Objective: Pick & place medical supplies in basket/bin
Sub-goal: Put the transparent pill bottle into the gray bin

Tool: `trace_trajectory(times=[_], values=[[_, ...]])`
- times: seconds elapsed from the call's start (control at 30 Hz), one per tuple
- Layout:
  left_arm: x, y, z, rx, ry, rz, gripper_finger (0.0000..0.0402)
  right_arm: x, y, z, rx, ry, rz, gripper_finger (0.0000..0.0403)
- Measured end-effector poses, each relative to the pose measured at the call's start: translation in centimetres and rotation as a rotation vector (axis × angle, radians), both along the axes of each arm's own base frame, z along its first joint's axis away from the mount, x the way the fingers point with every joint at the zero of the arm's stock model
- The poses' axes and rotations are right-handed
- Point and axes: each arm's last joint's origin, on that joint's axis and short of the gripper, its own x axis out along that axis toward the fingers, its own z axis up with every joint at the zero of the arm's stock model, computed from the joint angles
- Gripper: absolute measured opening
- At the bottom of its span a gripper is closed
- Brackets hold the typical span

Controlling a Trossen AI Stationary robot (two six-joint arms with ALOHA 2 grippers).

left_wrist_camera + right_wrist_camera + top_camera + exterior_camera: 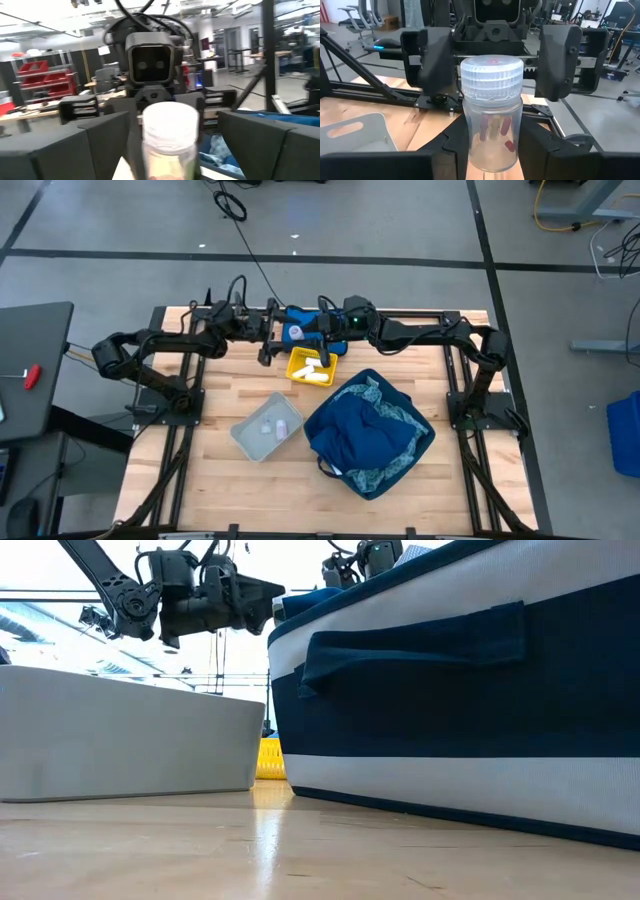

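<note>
A clear vial with a white ribbed cap (491,112) is held upright between the two arms above the yellow tray (311,368) at the far side of the bench (200,480), apparently for a handover: the right claw (492,150) is clenched on its body, while the left claw (165,145) stands released around it. Counted from above: one grey bin (267,426) (two small vials inside), one blue fabric basket (369,432), and two or three white rolls in the tray.

No text, label, brand or number can be read anywhere.
</note>
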Motion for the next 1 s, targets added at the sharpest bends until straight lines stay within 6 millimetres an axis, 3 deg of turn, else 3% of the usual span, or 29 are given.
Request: trace_trajectory(times=[0.23,0.47,1.0], values=[[0.4,-0.1,-0.3,0.006,0.001,0.043,0.0252,0.0,0.0,0.1,0.001,-0.005,0.005,0.0126],[1.4,-0.1,-1.3,0.015,-0.027,0.071,0.015,0.0,0.0,0.0,-0.001,-0.007,0.009,0.0126],[1.4,-0.1,-1.3,0.033,-0.043,0.049,0.0148,0.0,0.0,-0.1,-0.005,0.023,-0.027,0.0126]])
